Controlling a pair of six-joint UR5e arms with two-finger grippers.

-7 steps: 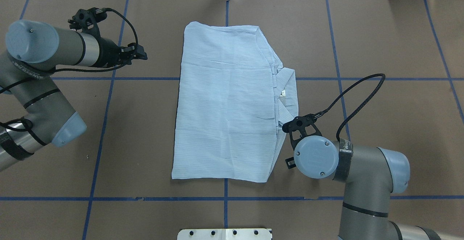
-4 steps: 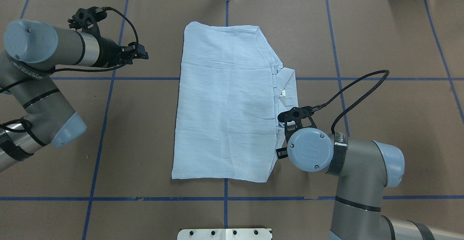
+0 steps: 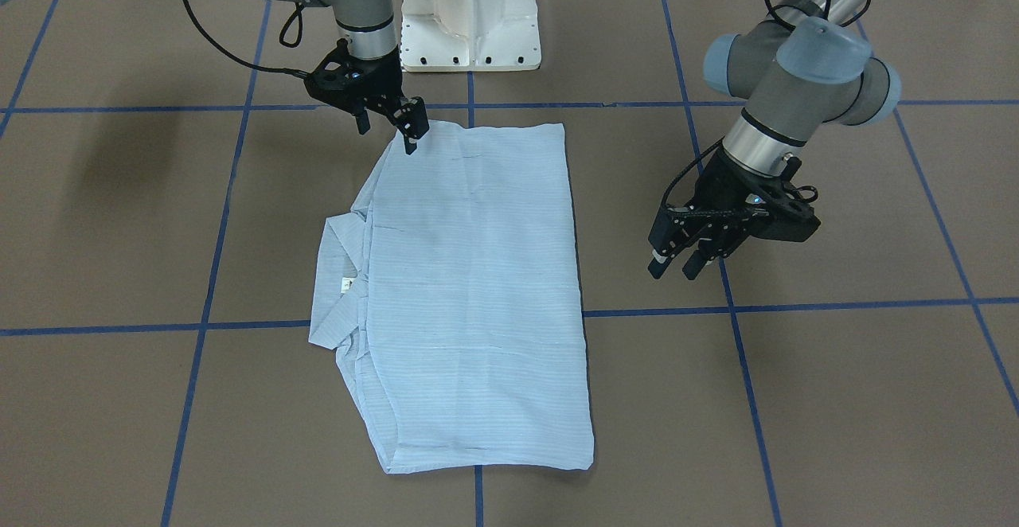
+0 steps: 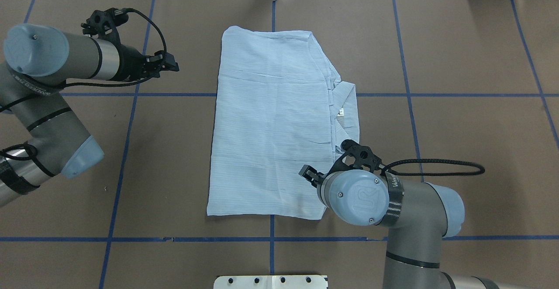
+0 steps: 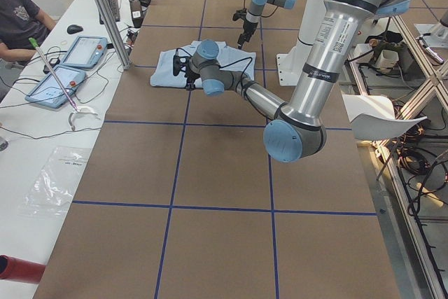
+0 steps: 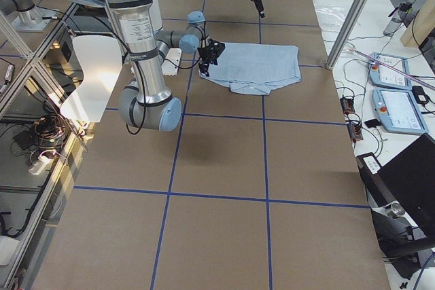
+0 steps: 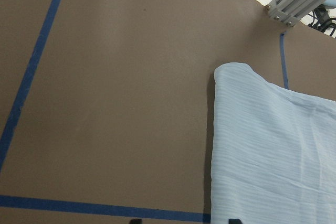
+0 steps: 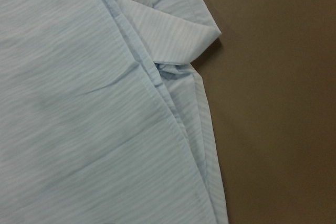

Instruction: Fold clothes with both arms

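Left arm (image 4: 74, 60) reaches in from the overhead frame's left edge, forearm level, wrist aimed at centre | left pincer (image 3: 673, 266) at the front view's right, tipped downward, jaws parted | right arm (image 4: 415, 210) rises from overhead lower right, elbow folded | right pincer (image 3: 388, 133) at front view's upper left, angled down, jaws apart.

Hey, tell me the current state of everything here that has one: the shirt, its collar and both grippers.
shirt: folded into a rectangle, lying flat on the table, not gripped.
collar: sticks out past the folded edge on the robot's right, neck label showing.
left gripper: open, empty, over bare table beside the shirt.
right gripper: open, empty, at the shirt's corner nearest the robot; contact cannot be told.
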